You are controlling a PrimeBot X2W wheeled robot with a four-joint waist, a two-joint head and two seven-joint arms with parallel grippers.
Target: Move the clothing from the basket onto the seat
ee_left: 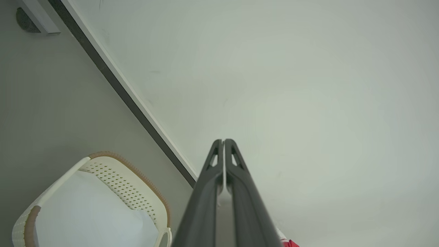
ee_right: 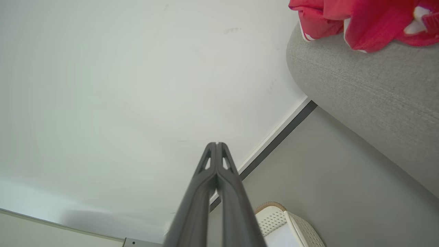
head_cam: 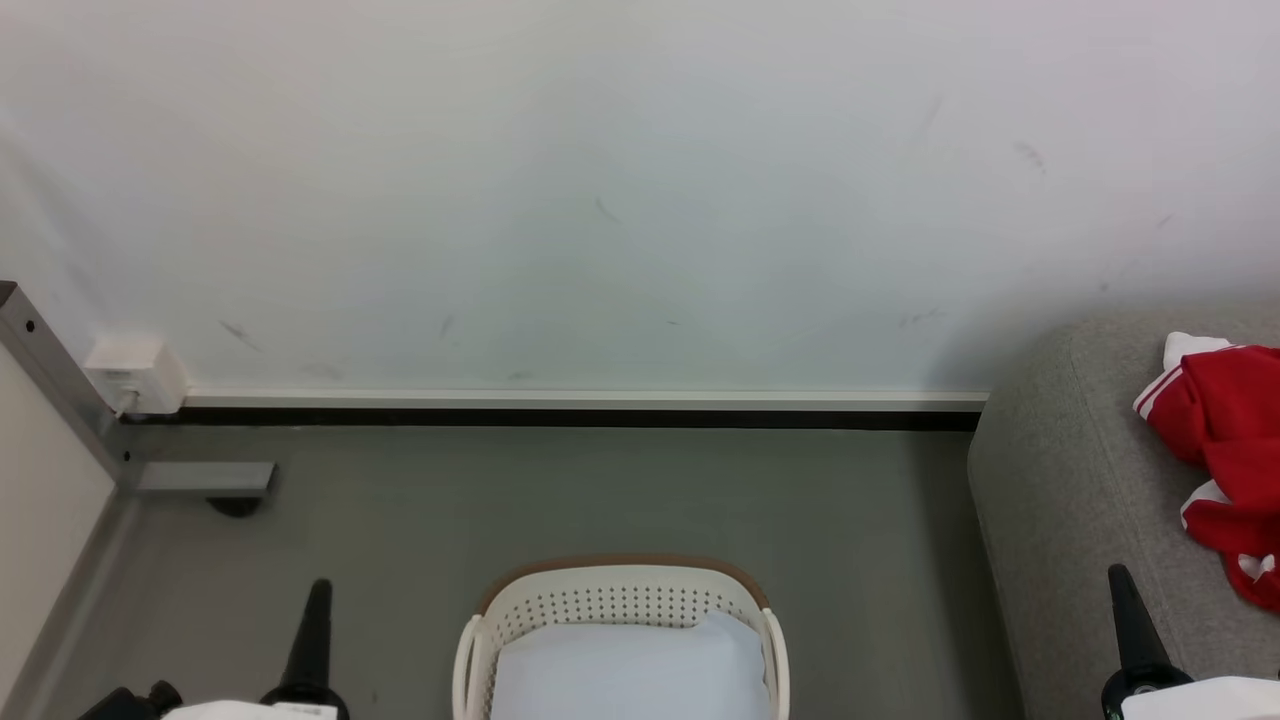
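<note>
A scuffed white wall and grey floor stretch ahead of both pincers. The seat, a broad grey sofa, rises just beside and beyond the right gripper. The basket stands on the floor between the two pincers, nearer the left gripper. What shows of its inside holds a pale sheet lying flat, with no red fabric. The clothing lies heaped on the seat, ahead and to the right of the right gripper and clear of its tip, so the move looks complete. Both pincers are pressed fully closed and grip nothing. The garment appears light, limp and prone to sagging, and a raised fold in the bunched red cloth would likely give the surest hold.
</note>
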